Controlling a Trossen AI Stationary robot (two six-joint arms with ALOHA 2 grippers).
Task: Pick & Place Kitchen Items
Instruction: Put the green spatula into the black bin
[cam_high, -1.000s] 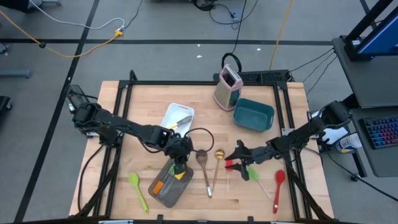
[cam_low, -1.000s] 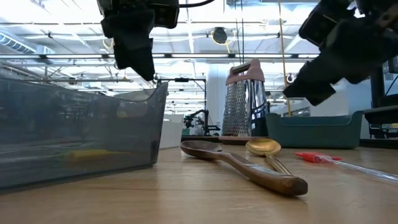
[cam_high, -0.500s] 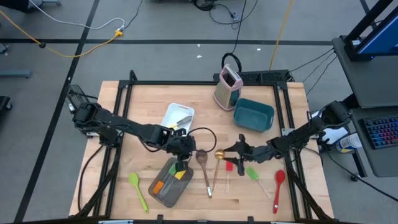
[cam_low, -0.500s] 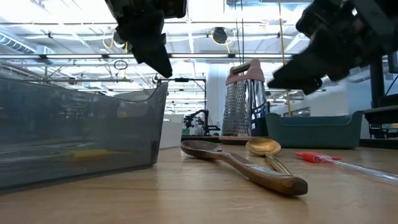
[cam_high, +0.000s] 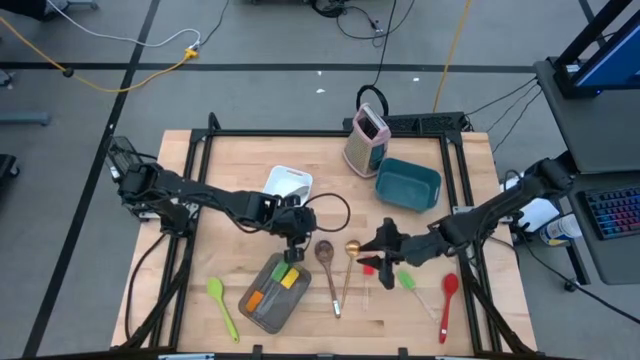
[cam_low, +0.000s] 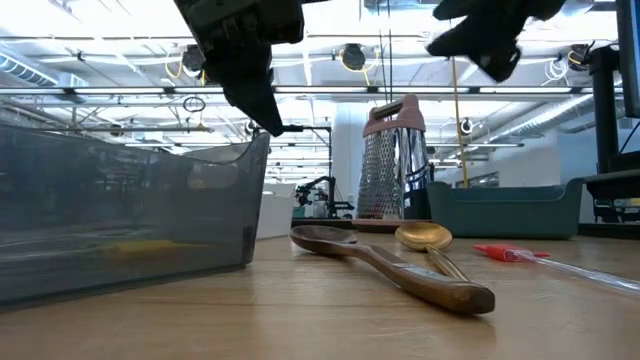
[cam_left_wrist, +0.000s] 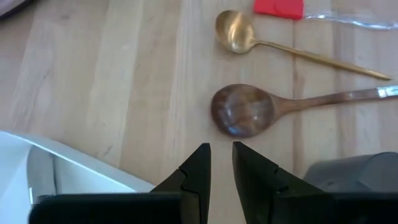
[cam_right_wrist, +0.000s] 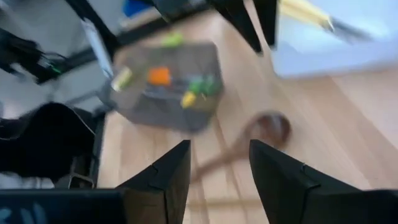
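Note:
My left gripper (cam_high: 297, 232) hangs empty between the white tray (cam_high: 290, 180) and the brown wooden spoon (cam_high: 327, 258), fingers a narrow gap apart (cam_left_wrist: 221, 152). My right gripper (cam_high: 385, 247) is open and empty (cam_right_wrist: 217, 149), raised above the red spatula (cam_high: 368, 268) and the gold spoon (cam_high: 351, 262). Both spoons lie flat on the table. A green spatula (cam_high: 407, 281) and a red spoon (cam_high: 448, 298) lie near the right gripper. Another green spatula (cam_high: 220, 303) lies at the near left. The grey pan (cam_high: 262, 310) holds orange, yellow and green utensils.
The pink-and-steel grater (cam_high: 366, 138) and the teal bin (cam_high: 408, 185) stand at the far middle. A yellow-handled utensil (cam_right_wrist: 308, 12) lies on the white tray. A black cable loops beside the left gripper. Bare wood shows at the near right and far left.
My left gripper has gone from above the grey pan toward the table's far edge, stopping by the wooden spoon's bowl. My right gripper has risen above the red spatula. The utensils on the table have stayed where they were.

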